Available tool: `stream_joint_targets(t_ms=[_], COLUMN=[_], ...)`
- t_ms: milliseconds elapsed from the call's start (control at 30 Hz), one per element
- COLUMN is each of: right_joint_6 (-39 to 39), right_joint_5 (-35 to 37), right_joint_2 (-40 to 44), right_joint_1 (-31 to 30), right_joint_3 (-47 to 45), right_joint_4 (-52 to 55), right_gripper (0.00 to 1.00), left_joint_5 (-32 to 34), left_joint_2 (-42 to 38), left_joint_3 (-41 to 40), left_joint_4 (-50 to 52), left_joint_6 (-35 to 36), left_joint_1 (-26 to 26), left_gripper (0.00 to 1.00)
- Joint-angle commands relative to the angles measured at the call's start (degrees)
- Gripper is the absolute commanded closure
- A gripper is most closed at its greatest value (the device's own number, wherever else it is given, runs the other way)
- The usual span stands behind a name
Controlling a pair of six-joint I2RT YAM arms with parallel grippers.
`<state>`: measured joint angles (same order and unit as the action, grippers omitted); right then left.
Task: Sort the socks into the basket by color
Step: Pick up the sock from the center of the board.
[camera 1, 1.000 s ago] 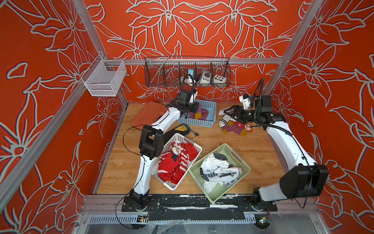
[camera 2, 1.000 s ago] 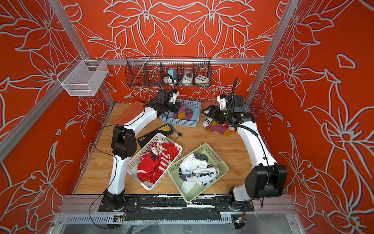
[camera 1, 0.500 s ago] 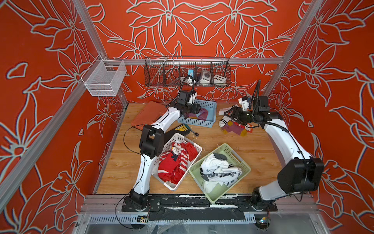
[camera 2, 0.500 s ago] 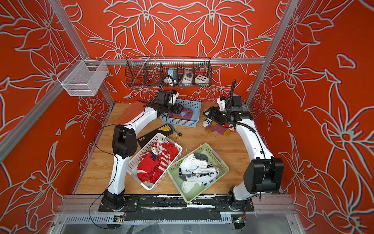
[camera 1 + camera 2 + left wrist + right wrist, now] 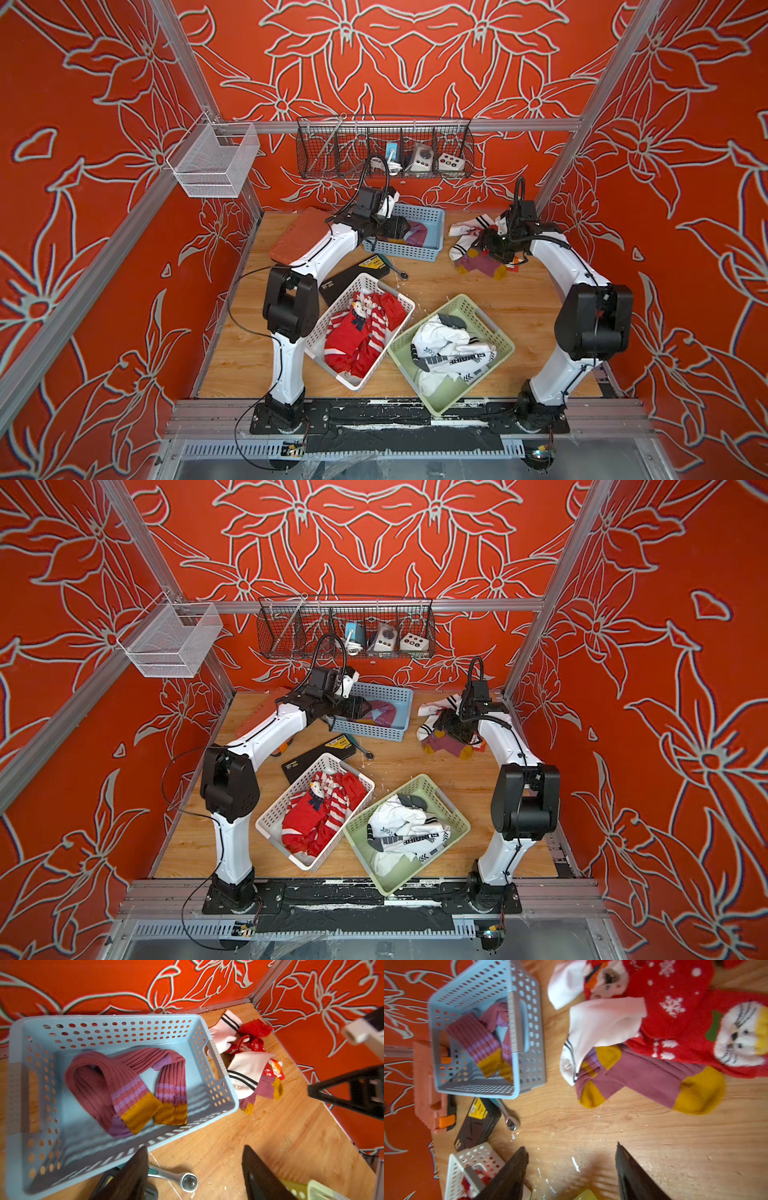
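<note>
My left jaws and right jaws both gape empty; the purple sock point(image 5: 643, 1078), partly under a white sock point(image 5: 602, 1022) and a red sock point(image 5: 695, 1053) on the tabletop point(image 5: 591, 1126), looks light and limp, so I'd pinch its exposed leg.

The wooden tabletop point(image 5: 457, 286) bears a blue basket point(image 5: 432, 216). Loose socks point(image 5: 478, 262) lie beside it, an orange case point(image 5: 291, 237) opposite, a black case point(image 5: 349, 282) and ratchet point(image 5: 402, 274) just before it, and a white basket point(image 5: 336, 320) and green basket point(image 5: 490, 322) beyond those.
</note>
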<state>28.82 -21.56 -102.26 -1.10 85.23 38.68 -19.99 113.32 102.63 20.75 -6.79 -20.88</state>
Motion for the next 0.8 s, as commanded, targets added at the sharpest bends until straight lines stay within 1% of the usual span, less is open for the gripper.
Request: stream_joint_targets(t_ms=[0, 200, 267, 333, 567, 767], right_joint_6=[-0.6, -3.3, -3.6, -4.0, -4.0, -4.3], right_joint_5=[7.5, 14.1, 16.8, 18.0, 19.8, 20.2], right_joint_2=[-3.1, -9.3, -10.3, -11.7, -15.2, -17.1], right_joint_1=[0.8, 1.1, 1.1, 1.4, 1.8, 2.2], right_joint_3=[2.4, 5.1, 5.1, 5.7, 6.2, 4.8], right_joint_4=[1.8, 1.8, 1.3, 1.9, 2.8, 2.3], right_gripper=[0.30, 0.26, 0.24, 0.23, 0.20, 0.19], left_joint_5=[-2.4, -3.5, -3.6, -3.5, -3.4, -4.1], left_joint_2=[-5.6, -13.0, -14.8, -16.3, -19.0, -18.6], left_joint_3=[-4.2, -13.0, -15.1, -16.6, -18.5, -18.3], left_joint_4=[0.4, -1.2, -1.5, -1.6, -1.7, -2.2], left_joint_6=[-0.9, -3.2, -3.7, -4.0, -4.9, -6.0], left_joint_1=[0.4, 0.3, 0.3, 0.3, 0.4, 0.3], left_gripper=[0.31, 0.31, 0.31, 0.31, 0.31, 0.31])
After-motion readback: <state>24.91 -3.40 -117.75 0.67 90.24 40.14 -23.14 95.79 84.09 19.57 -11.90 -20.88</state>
